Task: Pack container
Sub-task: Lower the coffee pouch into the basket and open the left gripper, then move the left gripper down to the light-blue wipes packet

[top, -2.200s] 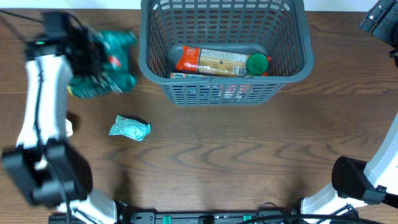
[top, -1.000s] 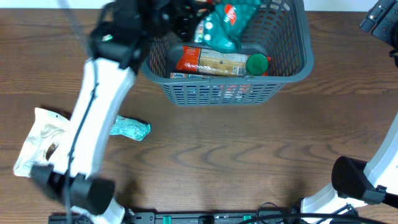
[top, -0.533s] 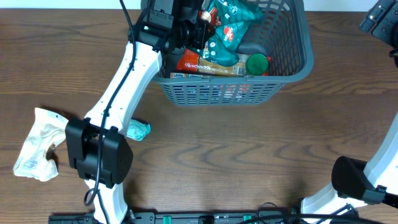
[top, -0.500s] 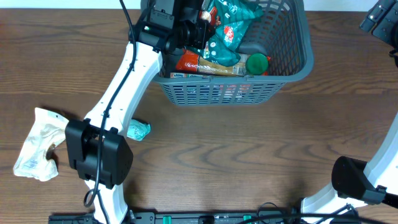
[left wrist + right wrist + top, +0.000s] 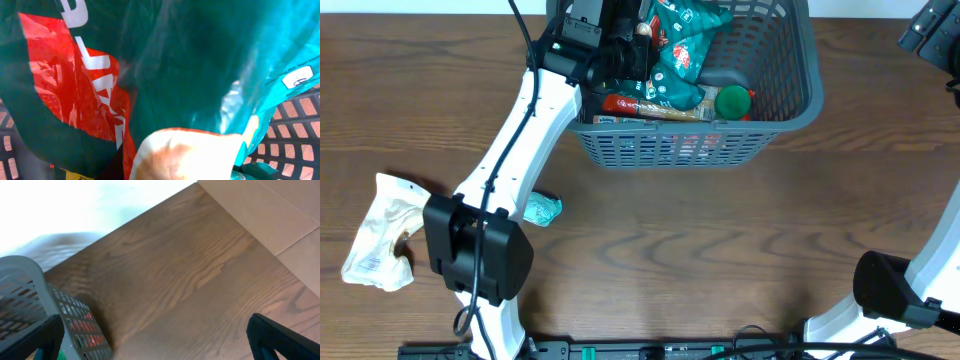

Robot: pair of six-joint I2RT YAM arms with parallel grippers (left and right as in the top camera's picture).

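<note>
The dark grey slotted container [image 5: 800, 110] stands at the back middle of the table. My left gripper [image 5: 638, 50] reaches into it from the left and is shut on a teal and red snack bag [image 5: 685, 45], which leans inside the container over an orange and tan packet [image 5: 655, 108]. A green-capped item [image 5: 732, 102] lies beside them. In the left wrist view the teal bag [image 5: 190, 65] fills the frame and hides the fingers. My right gripper [image 5: 160, 340] is open and empty, off beyond the container's right corner [image 5: 25, 295].
A small light-teal packet [image 5: 542, 209] lies on the table in front of the container's left side, partly under my left arm. A crumpled white bag [image 5: 380, 230] lies at the left edge. The container's lattice wall [image 5: 295, 135] shows behind the teal bag.
My left arm swung from the table's left side to over the container carrying the teal bag, uncovering the white bag. In the last half second the teal bag sank slightly lower.
</note>
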